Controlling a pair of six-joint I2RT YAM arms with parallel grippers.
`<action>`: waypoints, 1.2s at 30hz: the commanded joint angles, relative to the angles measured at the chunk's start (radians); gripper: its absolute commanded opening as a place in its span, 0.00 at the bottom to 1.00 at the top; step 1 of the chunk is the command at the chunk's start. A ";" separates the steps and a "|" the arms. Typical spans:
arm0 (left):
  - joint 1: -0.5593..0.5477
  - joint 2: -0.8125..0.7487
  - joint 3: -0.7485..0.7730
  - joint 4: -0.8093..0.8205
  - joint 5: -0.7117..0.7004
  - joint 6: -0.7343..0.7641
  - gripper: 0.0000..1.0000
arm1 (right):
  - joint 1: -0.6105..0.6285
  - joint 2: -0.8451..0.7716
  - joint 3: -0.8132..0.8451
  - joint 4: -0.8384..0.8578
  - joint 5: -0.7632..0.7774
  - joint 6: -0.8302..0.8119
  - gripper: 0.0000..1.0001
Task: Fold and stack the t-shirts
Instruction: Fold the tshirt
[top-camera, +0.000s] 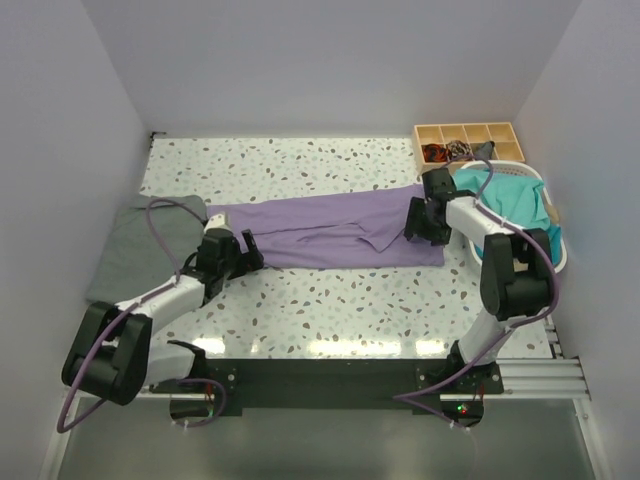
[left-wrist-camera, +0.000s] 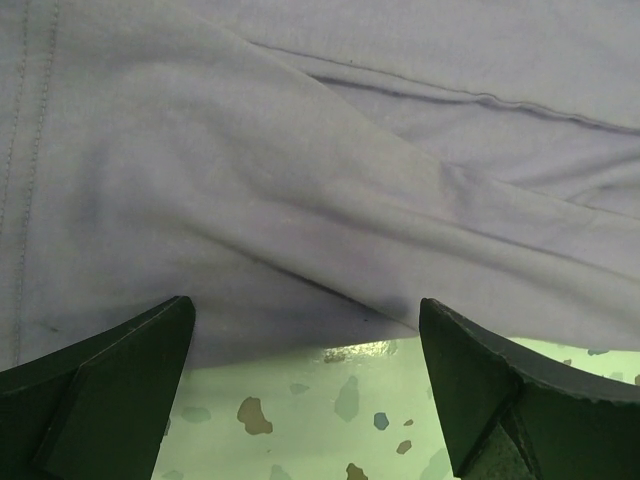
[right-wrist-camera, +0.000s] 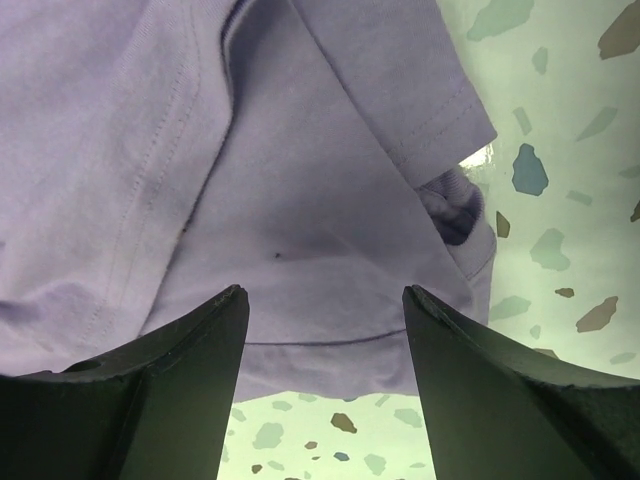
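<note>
The speckled table (top-camera: 330, 300) is carrying the work. The lavender t-shirt (top-camera: 320, 225) is lying across its middle as a long, narrow band, already folded lengthwise. The grey t-shirt (top-camera: 140, 250) is sitting at the far left, touching the band's end. The teal t-shirts (top-camera: 510, 200) are waiting in the white basket (top-camera: 560, 255) on the right, with the wooden tray (top-camera: 468, 130) behind it.

The left gripper (left-wrist-camera: 305, 320) is hovering at the band's left end, jaws spread wide and holding nothing, with the near edge of the cloth lying just ahead of the fingertips. The right gripper (right-wrist-camera: 325, 300) is doing the same at the right end, jaws parted and empty over the hem.

The step in hand looks like pinching both ends for the next fold. To do it well, each gripper should be sliding low along the table so that one finger is going under every layer, not only the top one. On the right, the sleeve (right-wrist-camera: 440, 110) and a small bunched fold (right-wrist-camera: 455, 205) are lying close by, so the pinch should be taking the hem squarely and leaving them flat.
</note>
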 joint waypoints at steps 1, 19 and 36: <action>0.001 0.026 0.012 0.017 -0.030 -0.003 1.00 | 0.004 0.030 -0.001 -0.031 0.025 0.011 0.67; -0.001 0.003 -0.037 -0.218 0.136 0.007 1.00 | -0.019 0.162 0.131 -0.138 0.255 0.011 0.70; -0.088 -0.119 -0.022 -0.229 0.132 0.026 1.00 | -0.025 0.031 0.157 -0.013 0.086 -0.065 0.72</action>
